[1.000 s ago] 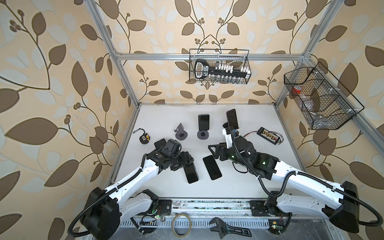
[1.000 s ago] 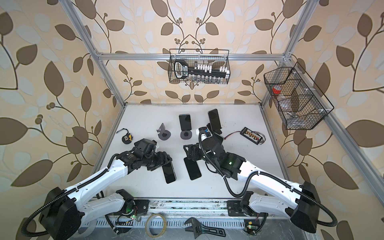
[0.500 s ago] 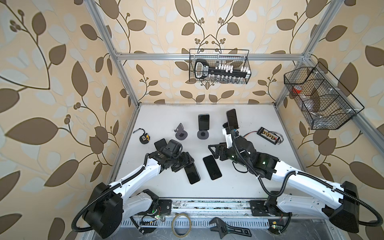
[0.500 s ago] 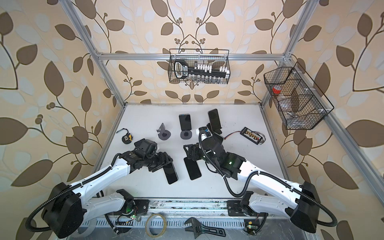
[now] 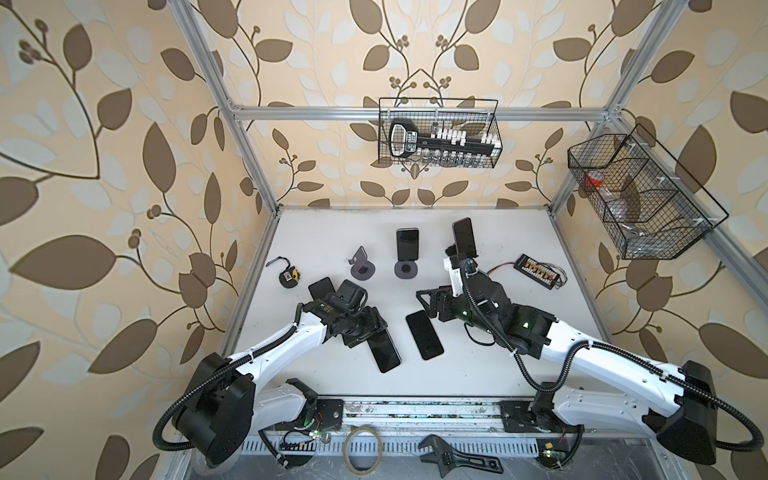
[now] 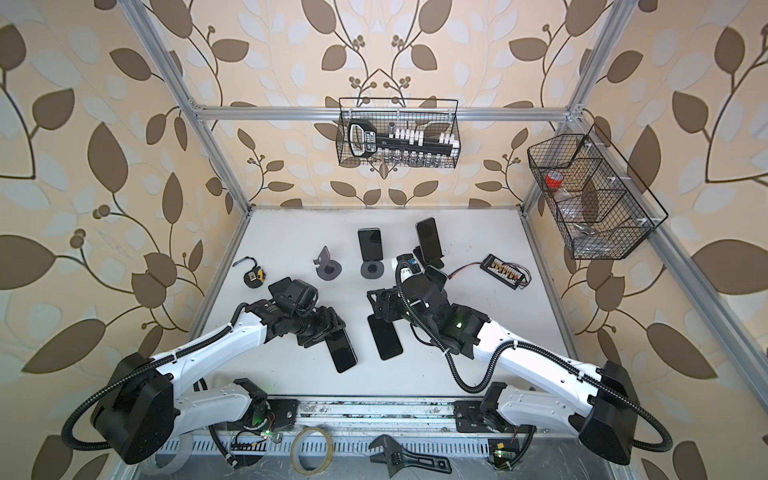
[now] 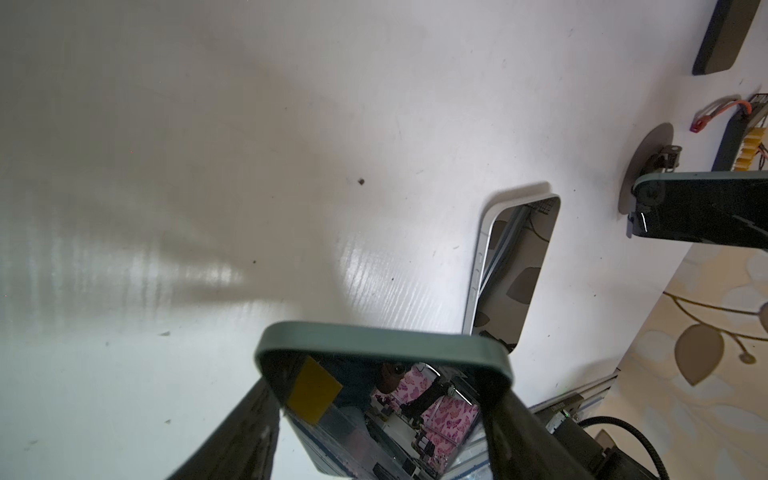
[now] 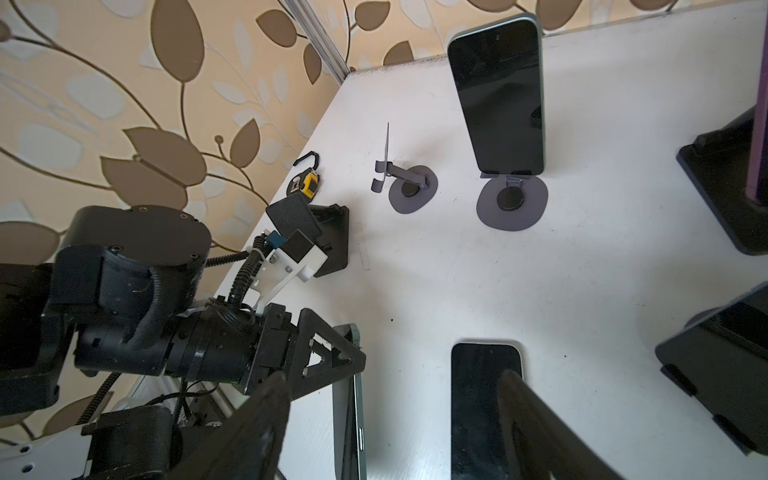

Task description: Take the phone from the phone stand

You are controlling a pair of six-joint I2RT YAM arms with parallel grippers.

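The phone (image 5: pixel 386 351) is in my left pincer (image 5: pixel 368 332). The pincer is clamped on one end of it, and the left wrist view shows its green rim between my two fingers. The phone is not on any stand. It hangs low over the counter (image 5: pixel 316 232), near the front, and it is tipped. I cannot tell if its far end touches the counter.

Just beside it, a second phone (image 5: pixel 424 334) lies flat on the counter. My right pincer (image 5: pixel 428 305) hovers over the back end of that one. Its two fingers are apart and hold nothing.

Farther back is an empty stand (image 5: pixel 362 268), grey with a round foot. I think my phone goes with that stand, so the big part of the job looks done: the phone is out. What is left looks small to me. I have to lay the phone down flat and let go.

Next to the empty stand, a third phone (image 5: pixel 407 243) sits upright on a round stand (image 5: pixel 406 269). More to the right, a fourth phone (image 5: pixel 464 237) leans on a black stand (image 8: pixel 719 187). If the job means those too, two more phones are waiting. I cannot tell that from here.

A small yellow tape measure (image 5: pixel 287 277) sits near the left wall. A little board with wires (image 5: pixel 536 272) sits at the right. Both are well apart from my phone.
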